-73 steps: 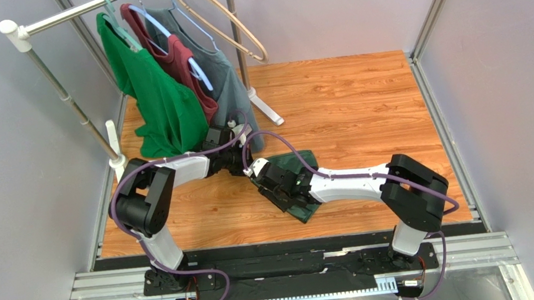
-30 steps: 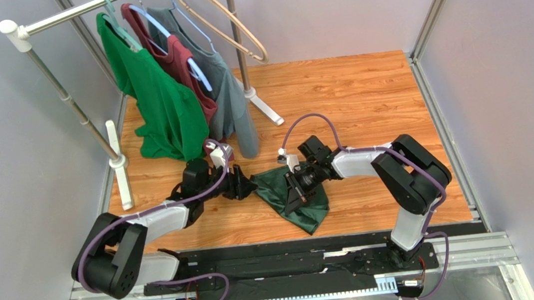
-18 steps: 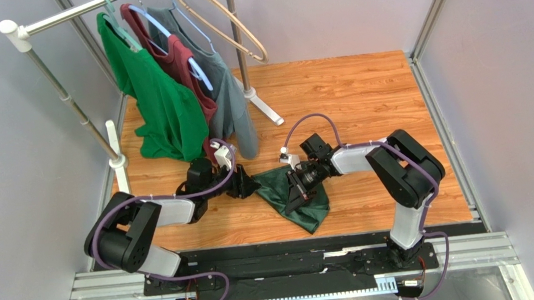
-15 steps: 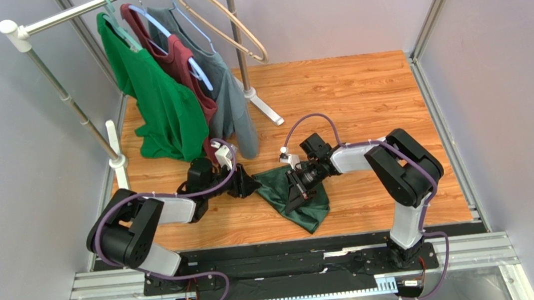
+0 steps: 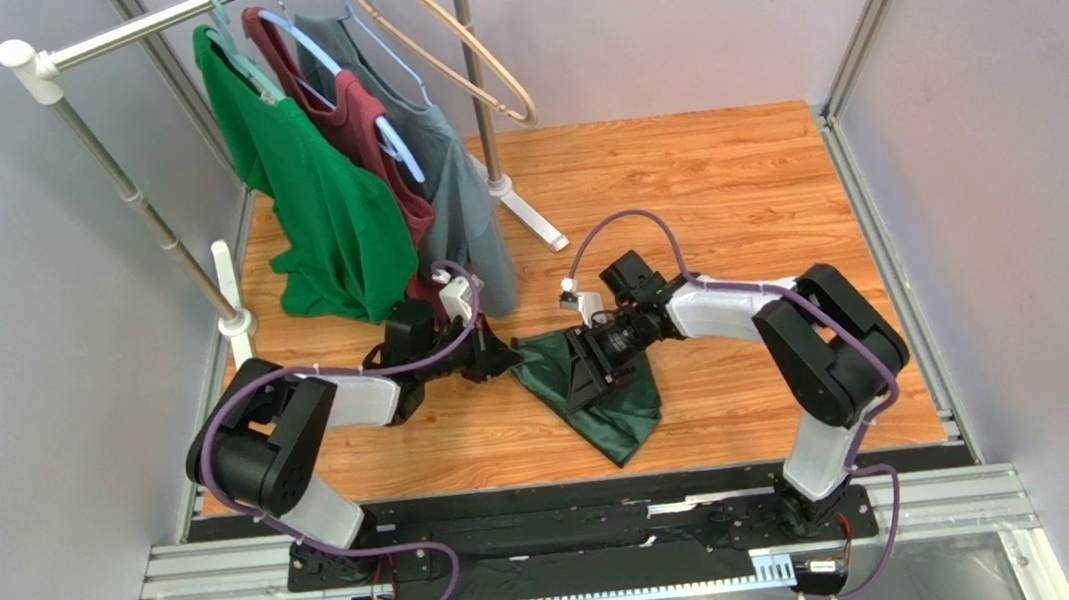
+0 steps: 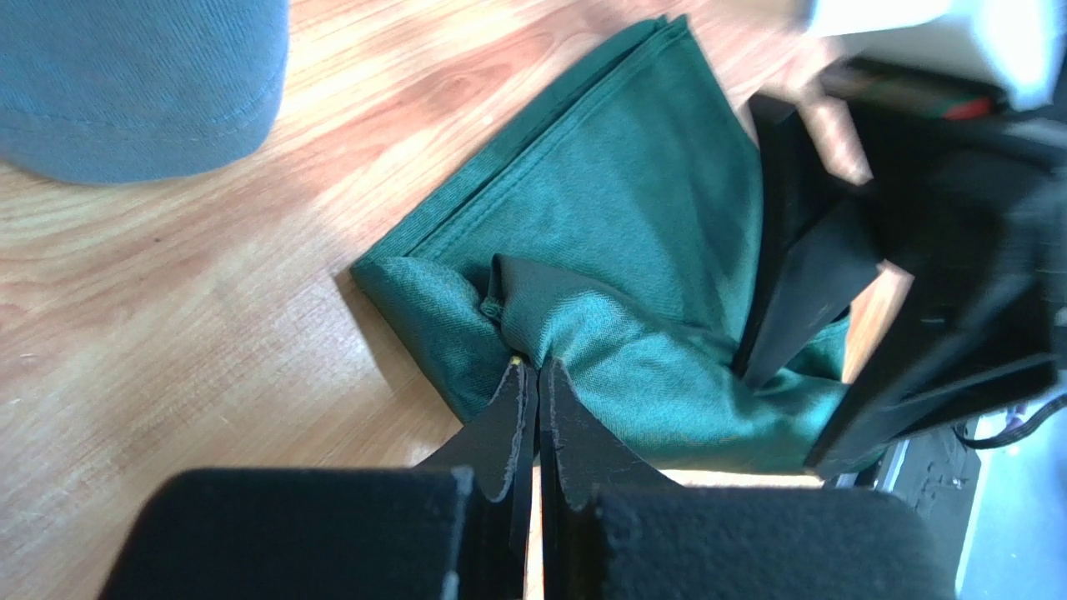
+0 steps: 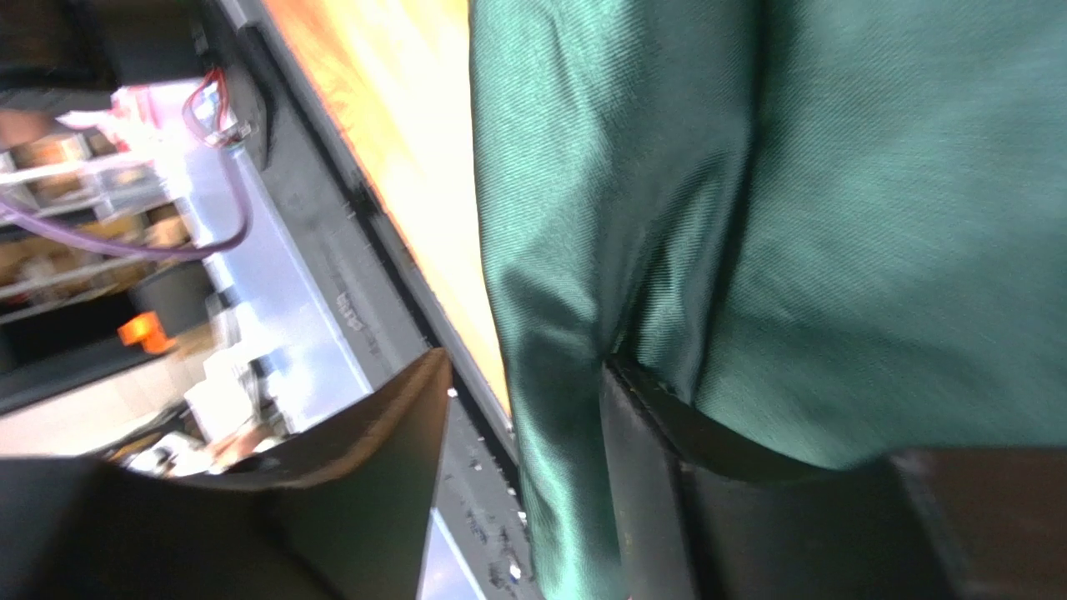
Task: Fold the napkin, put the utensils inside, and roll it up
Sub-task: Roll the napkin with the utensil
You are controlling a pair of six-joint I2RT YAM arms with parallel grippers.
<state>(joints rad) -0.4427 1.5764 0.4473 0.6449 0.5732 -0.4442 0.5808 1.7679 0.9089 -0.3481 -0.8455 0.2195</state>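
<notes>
napkin [image 5: 612, 394]: plain dark green | table [image 5: 725, 188]: orange-brown woodgrain | leftmost shirt [image 5: 320, 219]: bright green

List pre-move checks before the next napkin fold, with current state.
1. Left gripper pinching napkin: ok, shut on a bunched fold.
2. Right gripper released: ok, jaws apart; cloth lies against one finger.
3. Napkin flat: not ok, puckered at the pinch.
4. Fork located: not ok, absent from every view.
5. Grey-green shirt hem apart from napkin: ok.
</notes>
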